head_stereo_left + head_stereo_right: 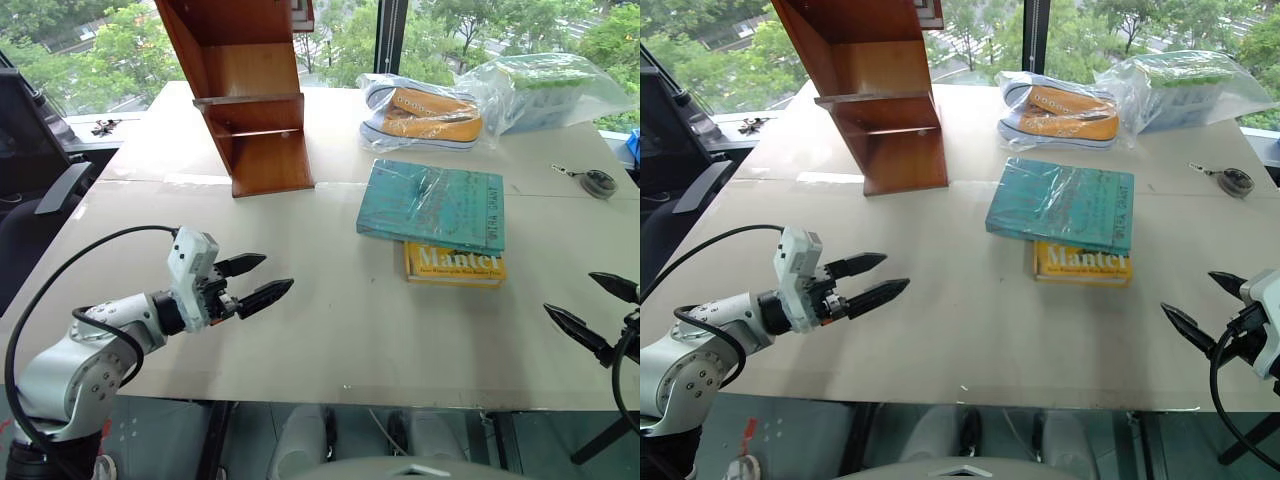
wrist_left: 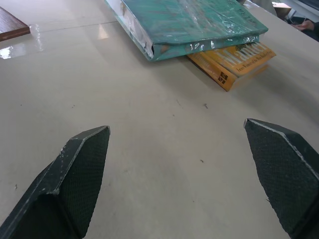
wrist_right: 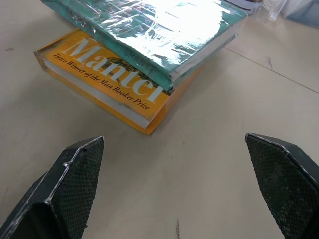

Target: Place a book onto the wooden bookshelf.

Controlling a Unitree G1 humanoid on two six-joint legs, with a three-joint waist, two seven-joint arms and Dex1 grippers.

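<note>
The teal book (image 1: 432,204) in glossy wrap lies flat on the table, resting partly on a yellow "Mantel" book (image 1: 455,265). The wooden bookshelf (image 1: 245,95) stands upright at the far left of the table. My left gripper (image 1: 262,281) hovers open above the table's near left part, well short of the book (image 2: 184,22). At the near right edge my right gripper (image 1: 595,310) is open too, pointing toward the two books (image 3: 149,35). Nothing sits between either pair of fingers.
A bagged orange sneaker (image 1: 425,112) and a plastic bag of green items (image 1: 555,88) lie at the back right. A small tape measure (image 1: 598,183) sits at the right. A dark chair (image 1: 40,170) stands left of the table (image 1: 330,330).
</note>
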